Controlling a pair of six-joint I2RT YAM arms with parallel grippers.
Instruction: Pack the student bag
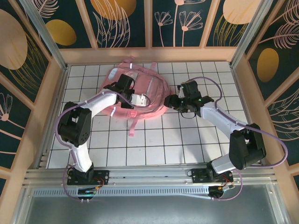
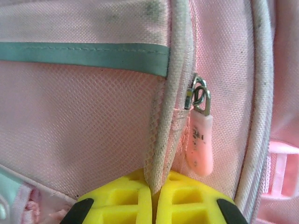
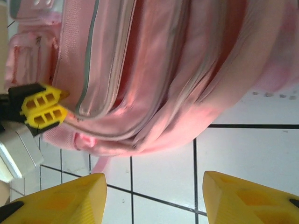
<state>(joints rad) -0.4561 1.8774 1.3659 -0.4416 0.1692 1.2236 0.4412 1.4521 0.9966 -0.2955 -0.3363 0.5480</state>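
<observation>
The student bag (image 1: 152, 86) is lying flat on the white tiled table (image 1: 187, 140), toward its far side, under the left gripper. The left gripper (image 2: 152, 198) is pressing its yellow fingers together on a piped edge of the bag's fabric, just beside a pink zipper pull (image 2: 201, 144). The right gripper (image 3: 152, 191) is hanging partly open over the tiles, just beside the bag's right edge, and it is holding nothing.
</observation>
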